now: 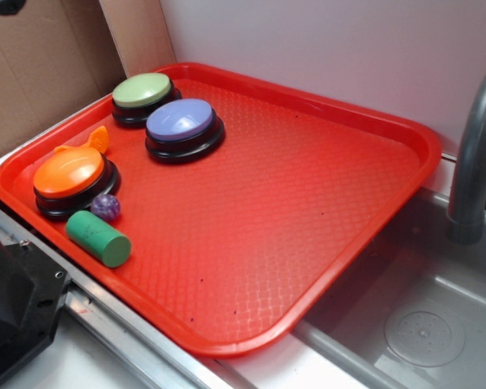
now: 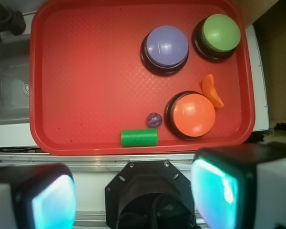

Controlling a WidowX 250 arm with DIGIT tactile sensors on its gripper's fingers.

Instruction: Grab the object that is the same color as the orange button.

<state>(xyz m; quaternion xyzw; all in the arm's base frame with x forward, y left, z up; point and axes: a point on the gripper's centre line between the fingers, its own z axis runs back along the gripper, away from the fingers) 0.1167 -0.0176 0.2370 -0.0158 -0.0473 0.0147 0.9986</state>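
The orange button, a round dome on a black base, sits at the tray's left end. Right behind it lies the object, a small orange piece with a pointed fin tip, partly hidden by the button in the exterior view. My gripper hangs high above the robot's base, outside the tray's near rim, well away from the object. Its two fingers stand wide apart with nothing between them. Only a dark bit of the gripper shows at the top left corner of the exterior view.
A red tray holds a green-capped button, a lilac-blue button, a small purple ball and a green cylinder. A sink with a grey faucet lies to the right; cardboard stands behind.
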